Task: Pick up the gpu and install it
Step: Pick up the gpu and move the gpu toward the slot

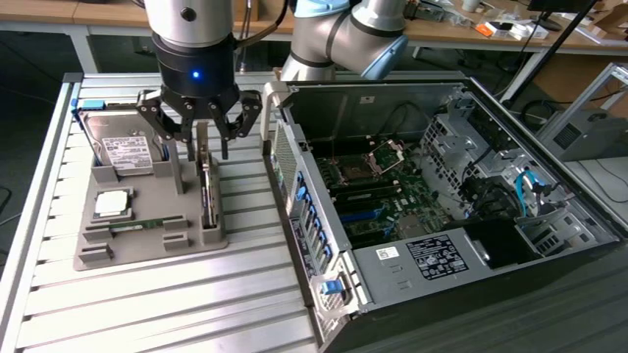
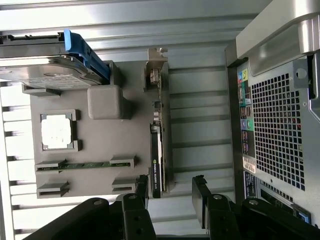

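The black multi-link gripper point(image 2: 171, 187) stands with its jaws wide apart and holds nothing. In the exterior view, the gripper point(image 1: 201, 143) hangs directly above the gpu point(image 1: 207, 193), a thin black circuit card with a silver metal bracket at one end.

The gpu point(image 2: 157, 150) stands on edge in a slot of the grey moulded holder tray point(image 2: 100, 135), along the tray side nearest the open black desktop computer case point(image 1: 412, 184). In the wrist view the card lies between the two finger lines, closer to one finger point(image 2: 142, 182).

The tray point(image 1: 147, 243) also carries:
- a silver hard drive with a white label point(image 1: 123, 151);
- a square silver processor point(image 1: 113, 202);
- a narrow green memory stick point(image 1: 147, 222).

The tray rests on a ribbed aluminium table point(image 1: 147, 309), beside the case.
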You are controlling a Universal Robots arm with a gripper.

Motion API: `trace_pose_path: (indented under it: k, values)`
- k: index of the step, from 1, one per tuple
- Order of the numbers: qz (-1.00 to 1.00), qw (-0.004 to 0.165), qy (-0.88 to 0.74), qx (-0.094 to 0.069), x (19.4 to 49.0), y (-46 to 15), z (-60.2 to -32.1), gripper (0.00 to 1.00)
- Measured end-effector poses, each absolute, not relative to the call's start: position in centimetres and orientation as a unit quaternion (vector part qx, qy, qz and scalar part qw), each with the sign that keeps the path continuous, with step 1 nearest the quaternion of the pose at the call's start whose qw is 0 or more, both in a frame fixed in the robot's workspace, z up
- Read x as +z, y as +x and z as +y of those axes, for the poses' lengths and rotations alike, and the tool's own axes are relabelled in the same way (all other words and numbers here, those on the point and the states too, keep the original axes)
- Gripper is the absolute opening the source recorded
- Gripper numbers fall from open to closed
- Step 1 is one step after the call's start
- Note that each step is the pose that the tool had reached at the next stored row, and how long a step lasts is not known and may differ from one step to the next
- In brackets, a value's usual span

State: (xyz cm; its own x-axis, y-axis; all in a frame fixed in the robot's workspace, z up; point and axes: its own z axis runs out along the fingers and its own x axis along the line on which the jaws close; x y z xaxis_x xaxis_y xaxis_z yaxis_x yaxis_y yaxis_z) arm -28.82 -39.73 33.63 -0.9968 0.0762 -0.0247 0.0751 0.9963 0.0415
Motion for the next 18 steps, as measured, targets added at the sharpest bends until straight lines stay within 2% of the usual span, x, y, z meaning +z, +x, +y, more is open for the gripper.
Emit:
trace_pose_path:
  k: [18]
  values:
    - [0.999,0.013,0.038,0.02,32.9,-28.88,-39.73,0.48]
